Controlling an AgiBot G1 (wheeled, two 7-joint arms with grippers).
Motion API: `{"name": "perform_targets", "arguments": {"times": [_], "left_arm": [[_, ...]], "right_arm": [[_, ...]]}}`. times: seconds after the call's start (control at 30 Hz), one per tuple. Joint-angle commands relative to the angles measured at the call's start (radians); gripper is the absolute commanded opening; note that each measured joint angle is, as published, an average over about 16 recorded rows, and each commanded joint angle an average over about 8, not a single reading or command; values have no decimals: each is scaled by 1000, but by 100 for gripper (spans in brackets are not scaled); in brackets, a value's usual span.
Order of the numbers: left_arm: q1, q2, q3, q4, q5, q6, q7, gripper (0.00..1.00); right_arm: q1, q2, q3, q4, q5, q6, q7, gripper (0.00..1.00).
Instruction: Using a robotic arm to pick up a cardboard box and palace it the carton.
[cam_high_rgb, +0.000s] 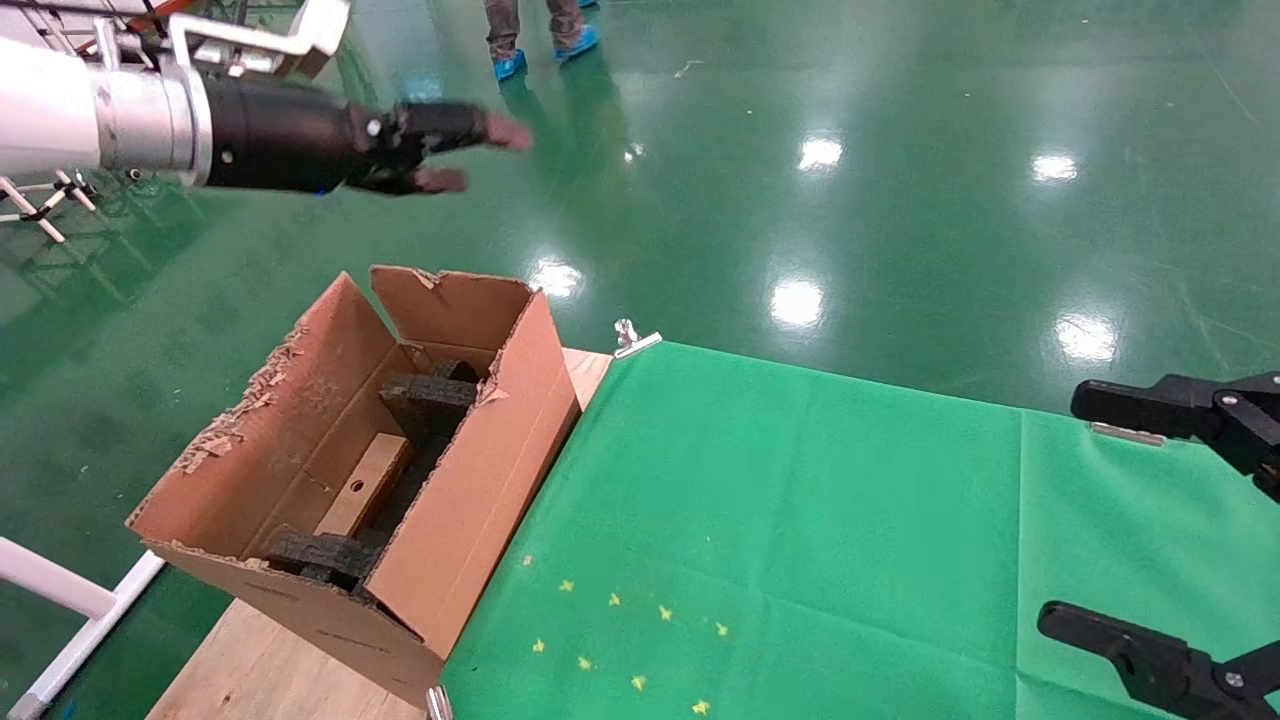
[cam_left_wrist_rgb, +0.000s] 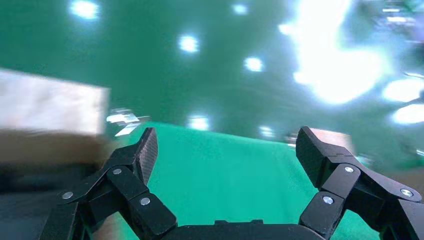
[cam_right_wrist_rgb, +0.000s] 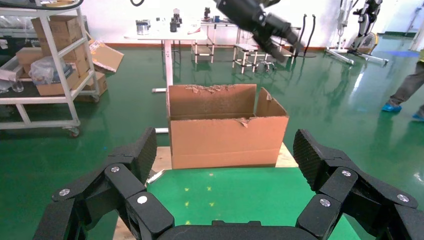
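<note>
Cardboard box (cam_high_rgb: 365, 484) lying inside carton (cam_high_rgb: 480, 500), left end of bench (cam_high_rgb: 260, 670). Left gripper (cam_high_rgb: 470, 155) raised beyond carton, fingers spread, empty. Right gripper (cam_high_rgb: 1150, 520) parked far right, fingers spread

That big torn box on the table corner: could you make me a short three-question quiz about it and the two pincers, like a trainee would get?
1. True or false: the small box lies inside the big torn box.
2. Which pincer is raised above the floor, beyond the big torn box?
A. left pincer
B. right pincer
C. neither
3. Fill in: the tabletop beside the big torn box is covered by a ___ cloth.

Key:
1. True; it lies between black foam blocks.
2. A; it is open and holds nothing, while the right pincer sits open over the cloth's far side.
3. green
</note>
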Motion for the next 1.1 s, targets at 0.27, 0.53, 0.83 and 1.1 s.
{"name": "perform_targets", "arguments": {"times": [0.27,0.53,0.83,1.1], "left_arm": [[15,-17,-41,-47,-40,38,4,100],[131,-39,-160,-169,-70,67,100,100],[284,-66,-313,-325,-106,103,225,100],[420,-90,-450,-464,-138,135,337,100]], "right_arm": [[0,0,0,0,0,0,0,100],[0,0,0,0,0,0,0,100],[0,0,0,0,0,0,0,100],[0,0,0,0,0,0,0,100]]}}
